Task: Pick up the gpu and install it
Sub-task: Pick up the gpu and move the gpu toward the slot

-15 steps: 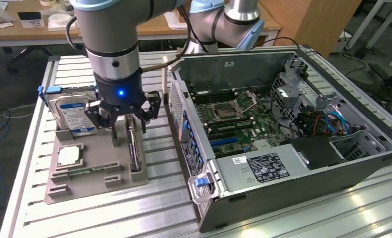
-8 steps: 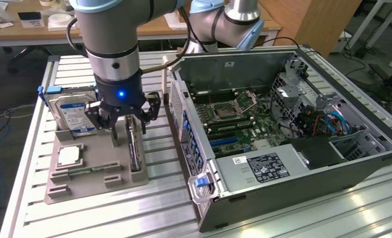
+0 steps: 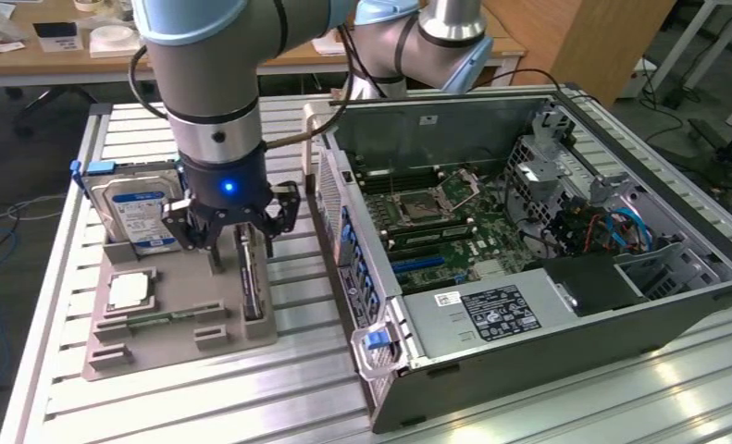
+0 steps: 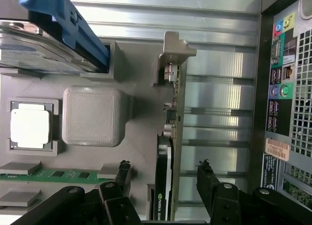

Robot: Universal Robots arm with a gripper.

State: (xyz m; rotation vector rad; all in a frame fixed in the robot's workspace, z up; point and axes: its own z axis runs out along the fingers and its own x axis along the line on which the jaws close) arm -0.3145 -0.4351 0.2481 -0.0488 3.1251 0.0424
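**Wrist view: claw [image 4: 164, 165] spread over gpu [image 4: 164, 196] in its tray [image 4: 139, 64]**

From my wrist camera I see the claw wide apart, one finger [image 4: 123, 172] on each side of the gpu, with a clear gap between each finger and the card. Nothing is pinched. The gpu stands on its long edge in a slot of the grey tray. Its black body lies between the fingers, and its greenish board edge runs on to a silvery metal end seated in a raised tray post.

In the exterior view the arm [image 3: 217, 120] comes straight down with the claw [image 3: 242, 250] low over the tray [image 3: 168, 353], which sits at eight o'clock in the frame on a slatted metal table [image 3: 291, 402]. The gpu [image 3: 254, 291] stands along the tray's three o'clock edge, the side nearest the case [image 3: 564, 365].

The blue-labelled drive [image 3: 137, 208] stands upright at the tray's eleven o'clock, just beside the claw. The CPU [image 3: 131, 291] lies flat at nine o'clock, and the memory stick [image 3: 155, 320] lies just below it, toward seven o'clock.

The case lies open on its side at four o'clock in the frame, just beside the tray, with its board and cables showing.
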